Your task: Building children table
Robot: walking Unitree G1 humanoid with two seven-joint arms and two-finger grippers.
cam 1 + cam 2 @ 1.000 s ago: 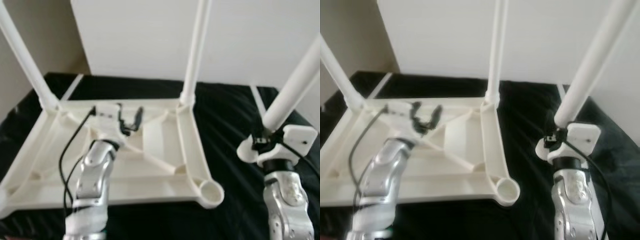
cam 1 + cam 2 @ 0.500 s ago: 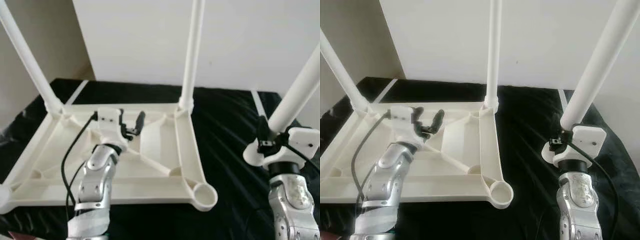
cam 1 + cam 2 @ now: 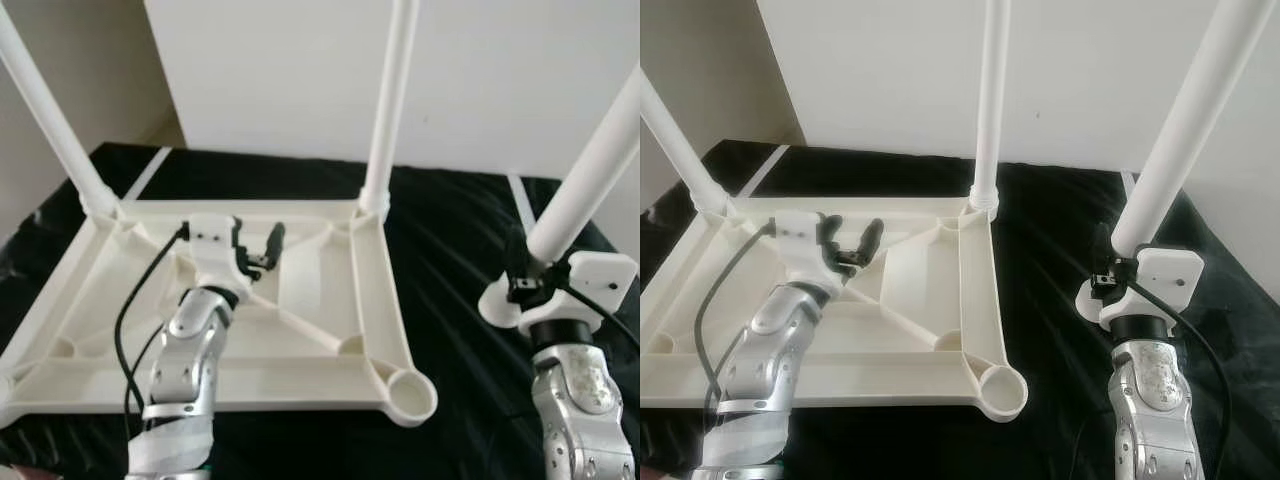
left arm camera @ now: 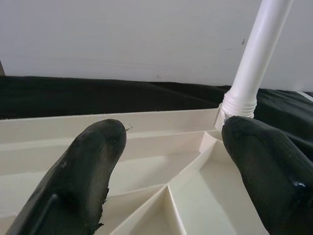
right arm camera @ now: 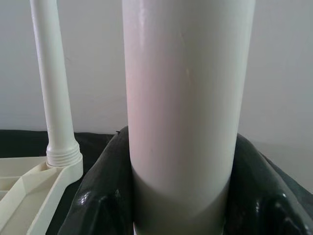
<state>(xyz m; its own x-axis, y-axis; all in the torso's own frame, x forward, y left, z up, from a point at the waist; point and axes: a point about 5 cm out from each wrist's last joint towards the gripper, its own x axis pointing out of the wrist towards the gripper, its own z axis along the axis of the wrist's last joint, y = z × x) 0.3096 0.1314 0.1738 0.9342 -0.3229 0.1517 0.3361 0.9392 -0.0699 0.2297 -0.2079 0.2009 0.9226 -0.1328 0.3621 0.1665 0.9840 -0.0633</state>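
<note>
Tabletop [image 3: 300, 300]: white plastic, upside down on the black cloth [image 3: 460, 250], ribbed underside facing up. Two legs already seated upright at the far corners: far-left leg [image 3: 45, 115] and far-right leg [image 3: 390, 100]. Near-right corner socket [image 3: 412, 397] is an open ring, nothing in it. Near-left corner is partly cut off at the left edge of my view, can't tell its state.

Loose leg [image 3: 590, 180]: in my right gripper [image 5: 178, 196], off to the right of the tabletop over the cloth, well apart from the open socket. It's tilted, top leaning right. My fingers [image 5: 98, 196] are clamped on both sides of its lower end; the right wrist view shows the tube pressed between the black pads.

Left gripper [image 3: 252, 240]: above the tabletop's underside, near the far edge, about midway between the two seated legs. Fingers [image 4: 88, 176] spread apart, holding nothing, pointing toward the far-right leg's threaded base [image 4: 237, 105]. Can't tell if the tips touch the ribs.

White wall [image 3: 300, 70] behind the cloth.
</note>
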